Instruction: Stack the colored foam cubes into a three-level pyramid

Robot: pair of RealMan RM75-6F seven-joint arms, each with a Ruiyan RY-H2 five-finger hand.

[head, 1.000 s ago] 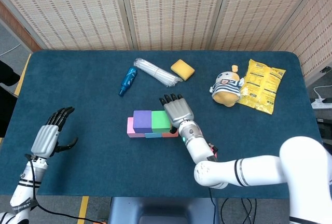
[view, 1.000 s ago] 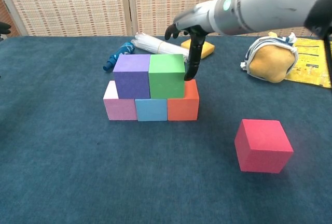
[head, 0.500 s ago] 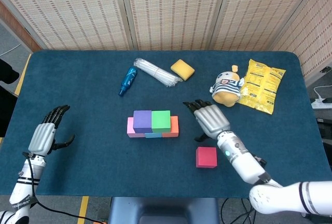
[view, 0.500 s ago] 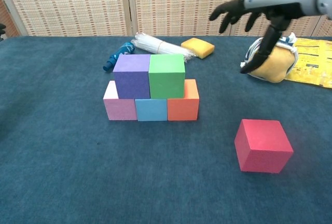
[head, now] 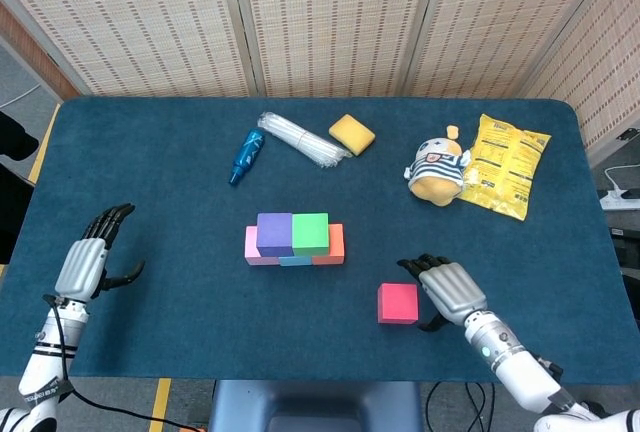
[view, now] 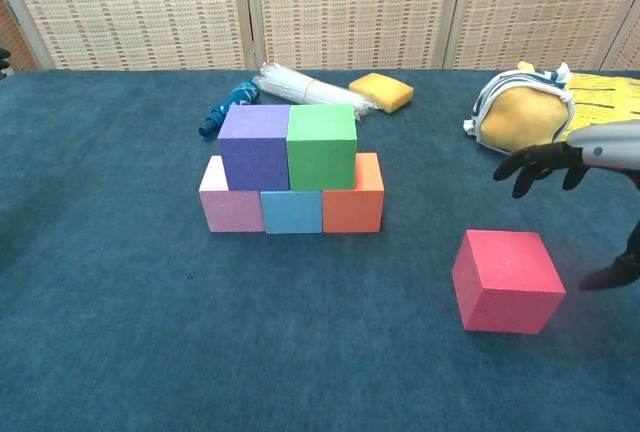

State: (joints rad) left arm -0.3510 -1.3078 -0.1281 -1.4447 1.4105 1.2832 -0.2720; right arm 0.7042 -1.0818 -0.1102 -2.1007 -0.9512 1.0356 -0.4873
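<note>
Head view takes in the whole table (head: 150, 182), covered in dark blue cloth, with woven screens (head: 330, 22) standing behind it. Only this view shows the left hand (head: 92, 264), low over the near left edge, fingers apart, holding nothing, well apart from the blocks. It also shows the full right hand (head: 445, 292), fingers spread and holding nothing, just right of the red block (head: 398, 303); no contact is visible. The chest view catches only that hand's dark fingers, thumb and part of its grey back at the right border, above and to the right of the same red block.

Chest view gives the side of the stack, which the head view flattens. Bottom row, left to right: pink block (view: 230, 202), light blue block (view: 292, 211), orange block (view: 354, 198), all touching. Second row: purple block (view: 254, 146) and green block (view: 321, 145), side by side and touching, resting on the row below. The top of the second row is bare. The red block lies alone on the cloth, near right of the stack, turned slightly off square.

Far side, left to right: blue bottle (head: 246, 155) lying down, bundle of clear straws (head: 300, 139), yellow sponge (head: 352, 134), striped plush toy (head: 435, 171), yellow snack bag (head: 505, 177).
</note>
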